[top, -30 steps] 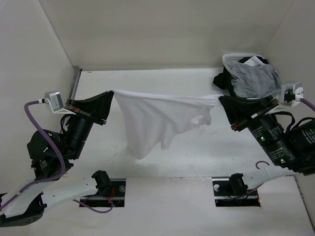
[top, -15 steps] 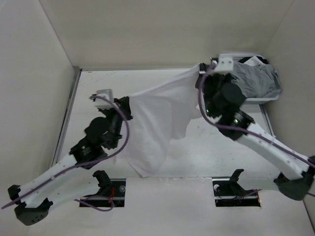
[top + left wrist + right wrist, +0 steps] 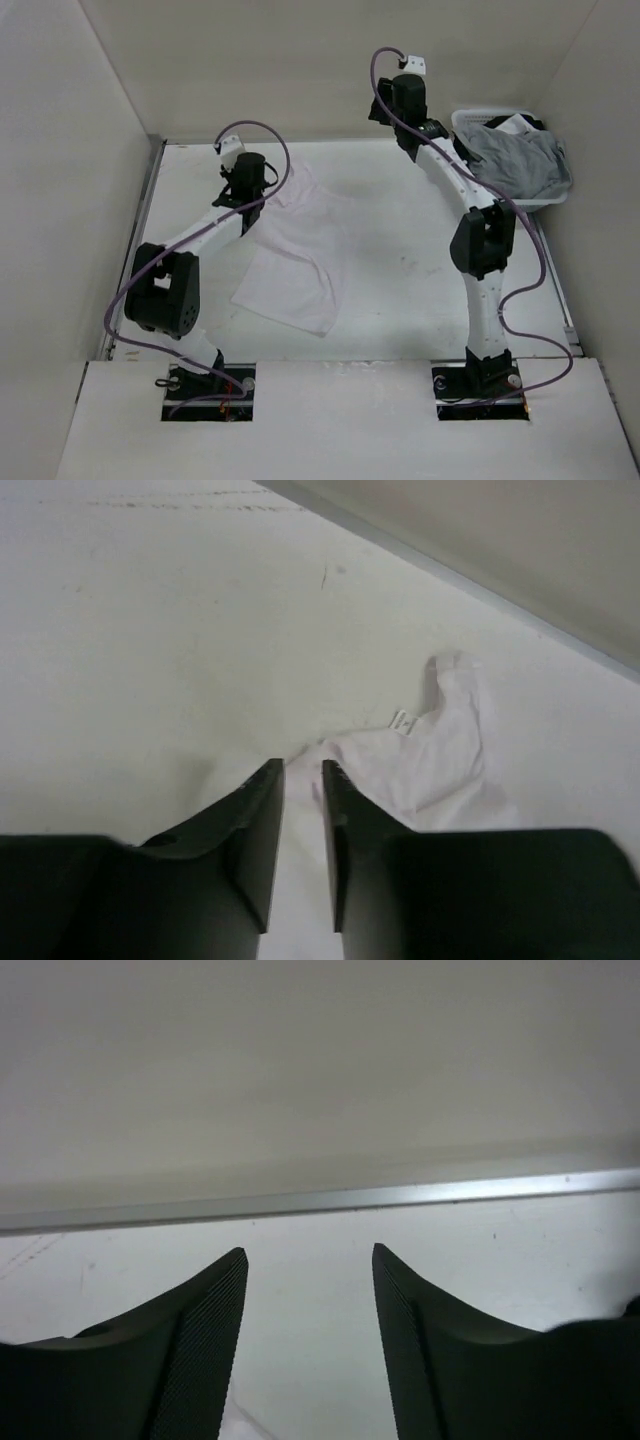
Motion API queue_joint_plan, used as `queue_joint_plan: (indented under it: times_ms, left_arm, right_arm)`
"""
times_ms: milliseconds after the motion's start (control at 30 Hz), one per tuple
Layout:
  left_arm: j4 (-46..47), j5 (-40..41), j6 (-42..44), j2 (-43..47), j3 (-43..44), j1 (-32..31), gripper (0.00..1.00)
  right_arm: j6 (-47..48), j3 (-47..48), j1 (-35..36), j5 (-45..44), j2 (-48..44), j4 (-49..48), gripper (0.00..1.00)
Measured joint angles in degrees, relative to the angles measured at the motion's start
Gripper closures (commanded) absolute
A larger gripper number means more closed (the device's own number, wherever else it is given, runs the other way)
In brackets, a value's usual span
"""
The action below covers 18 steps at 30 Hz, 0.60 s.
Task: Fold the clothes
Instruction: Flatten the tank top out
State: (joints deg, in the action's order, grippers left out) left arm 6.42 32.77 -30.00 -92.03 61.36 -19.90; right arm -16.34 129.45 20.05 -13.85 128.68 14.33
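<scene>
Since the earlier pictures, where both arms held it stretched in the air between them, the thin white sleeveless top of soft fabric [image 3: 300, 260] has come down onto the white table [image 3: 420, 290], and both arms have reached toward the far wall. The top now lies spread in one layer on the left half of the table, running from under the left gripper [image 3: 248, 200] toward the near edge, a little askew and with some wrinkles. In the left wrist view the left gripper [image 3: 303, 770] has its jaws a small gap apart, just above the strap end of the top [image 3: 440, 760], and I judge it has let the cloth go. The right gripper [image 3: 385, 105] is raised near the far wall, well apart from the top. In the right wrist view this gripper [image 3: 308, 1252] has its jaws wide apart with nothing between them. So the laying out seems done, but no fold is made yet, and all the folding is left. The white plastic basket [image 3: 470, 118] at the far right holds a crumpled grey garment [image 3: 520, 160].
</scene>
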Motion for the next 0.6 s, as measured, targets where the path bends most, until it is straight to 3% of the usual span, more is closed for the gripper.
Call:
queue_joint_plan:
  times_ms: [67, 133, 233, 333, 400, 467, 600]
  left_arm:
    - [0.07, -3.10, -1.40, -3.37, 3.61, 2.84, 0.64]
    - [0.02, -4.79, -2.43, -2.86, 3.58, 3.76, 0.63]
    - [0.87, -6.40, -3.93, 3.76, -3.10, 2.54, 0.64]
    - [-0.55, -7.54, -6.45, 16.31, -15.61, 0.13, 0.64]
    - [-3.96, -8.68, -8.50, 24.44, -22.18, -0.44, 0.65]
    - [-8.04, -9.55, -10.12, 31.04, -26.60, 0.55, 0.65]
    - [-16.41, -11.80, -12.26, 39.65, -31.58, 2.89, 0.65]
  right_arm:
    - [-1.01, -6.84, -0.24, 0.55, -3.98, -0.42, 0.60]
    - [-2.12, -20.33, 0.57, 0.94, -12.33, -1.79, 0.81]
    - [-5.60, -45.20, 5.46, 1.64, -29.16, -5.75, 0.91]
    - [-9.51, -63.45, 14.16, 3.37, -42.60, -9.84, 0.83]
    - [-12.07, -72.50, 20.06, 4.98, -48.33, -12.17, 0.64]
    - [-14.69, -80.04, 23.65, 5.81, -51.49, -13.57, 0.53]
    - [-19.21, -89.59, 24.98, 6.03, -50.03, -13.64, 0.50]
